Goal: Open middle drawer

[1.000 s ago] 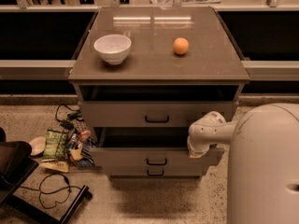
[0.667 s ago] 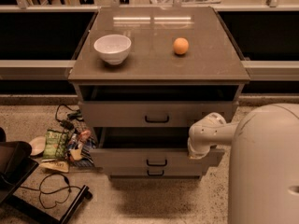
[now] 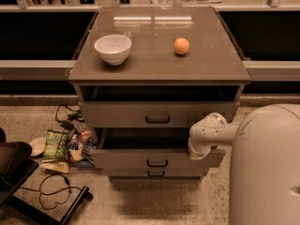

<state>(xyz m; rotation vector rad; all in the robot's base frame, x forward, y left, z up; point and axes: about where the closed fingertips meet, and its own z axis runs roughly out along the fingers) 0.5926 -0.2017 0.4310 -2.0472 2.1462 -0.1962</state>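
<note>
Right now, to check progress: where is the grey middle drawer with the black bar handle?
Camera view, centre: grey middle drawer juts out beneath the top drawer, white gripper at its right end.

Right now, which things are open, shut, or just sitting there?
top drawer: partly open.
middle drawer: pulled out farther than the top one.
bottom drawer: looks shut.
white bowl: upright on the cabinet top.
orange: resting on the cabinet top.
tool: at the middle drawer's right end.
</note>
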